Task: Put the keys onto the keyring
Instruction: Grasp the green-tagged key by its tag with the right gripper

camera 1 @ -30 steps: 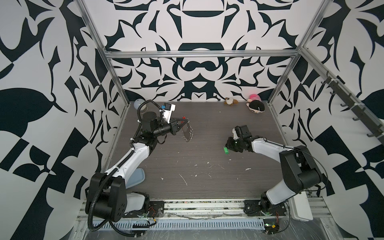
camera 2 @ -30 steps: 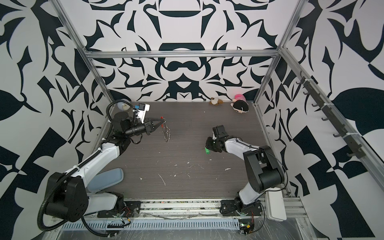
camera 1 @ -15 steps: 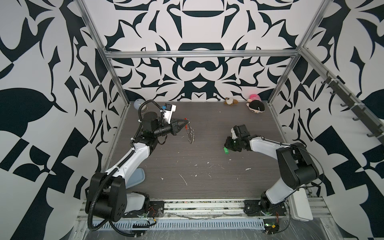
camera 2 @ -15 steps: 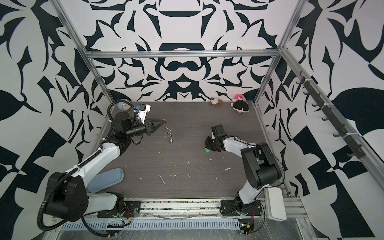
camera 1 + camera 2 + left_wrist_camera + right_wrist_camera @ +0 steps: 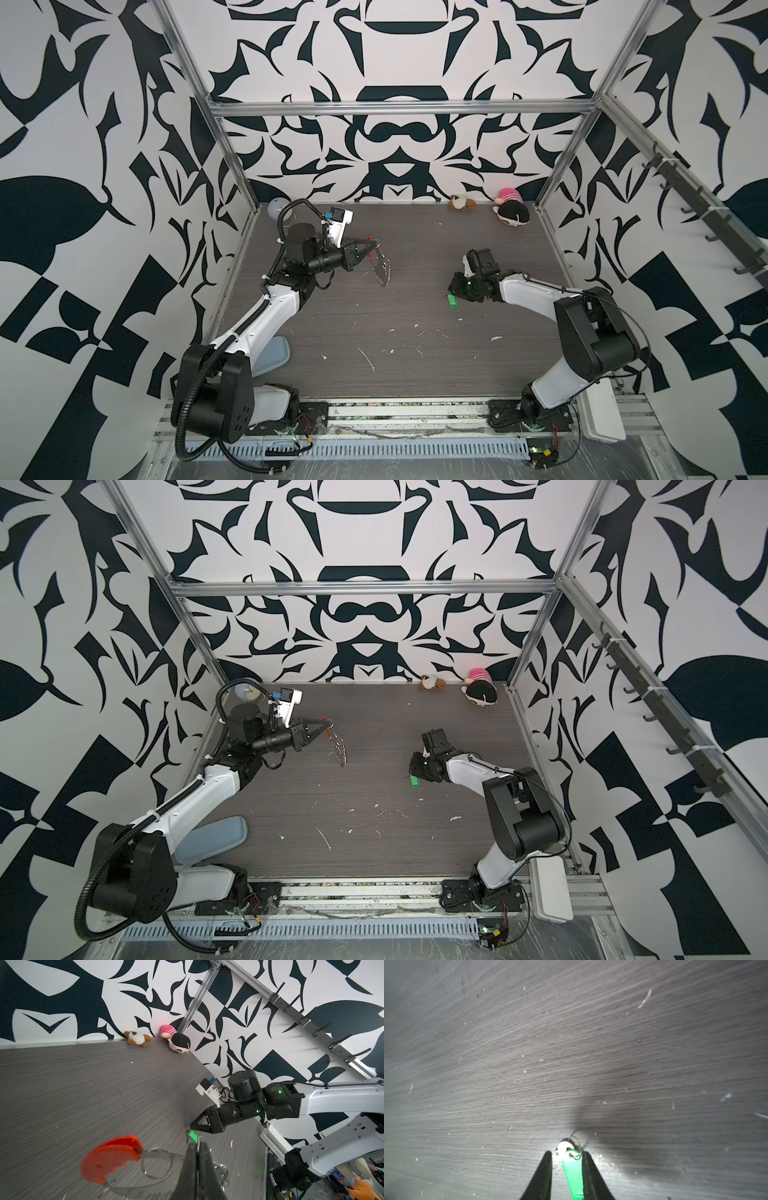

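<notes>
One left gripper [image 5: 371,242], its arm reaching level above the wood-grain table [image 5: 415,257], pinches its jaws tight on the single keyring [image 5: 383,272]. This is a thin silver wire loop that hangs down, with a curved red-orange plastic piece and many small rings. Well right of the keyring lie the keys [image 5: 452,300]: one glossy green oblong tag on the table. It sits between the narrowly parted jaws of the low, forward-stretched right gripper [image 5: 567,1154], touching one finger only. Two plush toys [image 5: 462,203] sit farther right of the keyring, by the back wall.

Matt grey wood-grain table [image 5: 374,316], glossy green plastic keys [image 5: 573,1174], shiny metal keyring [image 5: 383,272]
</notes>
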Controlling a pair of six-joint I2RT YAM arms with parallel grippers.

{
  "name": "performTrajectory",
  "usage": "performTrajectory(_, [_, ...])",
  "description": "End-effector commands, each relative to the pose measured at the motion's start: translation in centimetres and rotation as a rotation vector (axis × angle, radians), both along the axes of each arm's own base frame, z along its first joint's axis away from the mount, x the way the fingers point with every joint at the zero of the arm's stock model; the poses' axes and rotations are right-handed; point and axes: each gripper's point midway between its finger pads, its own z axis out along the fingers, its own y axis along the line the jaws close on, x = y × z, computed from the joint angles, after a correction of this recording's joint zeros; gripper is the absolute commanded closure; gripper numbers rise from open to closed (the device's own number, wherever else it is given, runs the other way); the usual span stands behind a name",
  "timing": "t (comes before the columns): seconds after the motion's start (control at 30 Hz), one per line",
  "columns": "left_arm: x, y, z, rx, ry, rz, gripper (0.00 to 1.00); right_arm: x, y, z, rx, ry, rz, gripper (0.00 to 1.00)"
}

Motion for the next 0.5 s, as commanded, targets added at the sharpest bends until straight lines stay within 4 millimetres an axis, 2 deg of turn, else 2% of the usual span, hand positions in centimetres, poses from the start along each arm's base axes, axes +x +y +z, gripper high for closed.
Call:
performTrajectory(0.0, [0.1,-0.3,1.8,-0.011,-0.054,-0.016,1.0,0.3,-0.3,0.9,-0.016,-0.034,-0.014,0.7])
performTrajectory(0.47, [0.0,-0.3,1.5,-0.005,-0.044,-0.014,1.0,0.2,0.3,-0.7,-0.019,-0.003,0.005,0.74])
